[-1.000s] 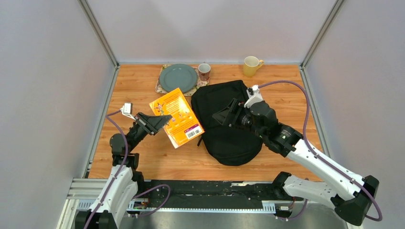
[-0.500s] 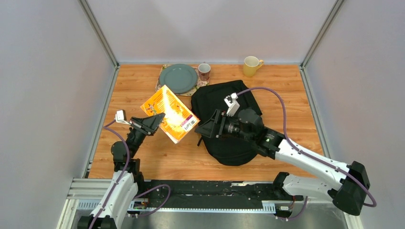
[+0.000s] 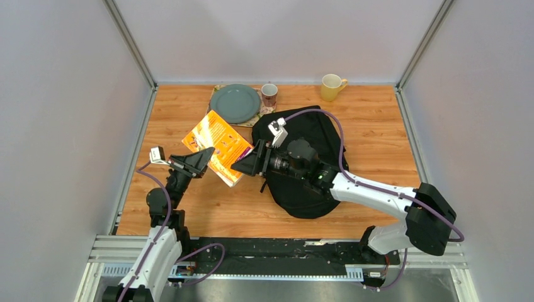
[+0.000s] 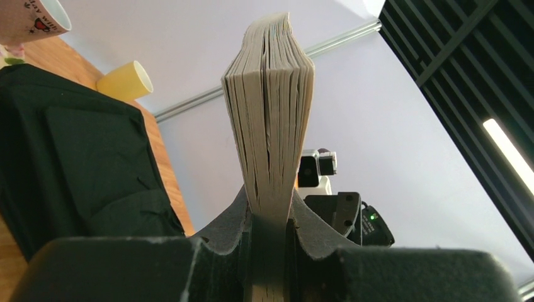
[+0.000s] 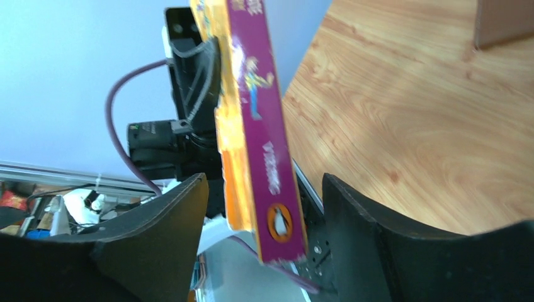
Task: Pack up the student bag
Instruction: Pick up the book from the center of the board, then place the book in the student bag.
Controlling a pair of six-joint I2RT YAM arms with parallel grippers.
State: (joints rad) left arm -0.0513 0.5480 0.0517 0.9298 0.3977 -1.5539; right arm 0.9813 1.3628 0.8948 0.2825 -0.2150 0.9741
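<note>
Clamping the book (image 3: 218, 139), left gripper (image 3: 206, 155) holds its spine inside spread right gripper (image 3: 238, 165).

I see the black fabric backpack (image 3: 299, 198) lying flat mid-table, rounded end toward the arm bases. The orange paperback (image 3: 220, 141) is lifted, tilted, just left of it.

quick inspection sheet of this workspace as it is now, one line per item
surface: wooden table, no spills seen
job's things: student bag lying under the right arm; orange book held off the table, outside the bag
clutter: green plate on a placemat, patterned mug, yellow mug, all at the far edge
grippers: left gripper shut on the book; right gripper open, jaws either side of its spine
cables: purple cables loop over both arms, no snag seen
surroundings: grey walls on three sides
</note>
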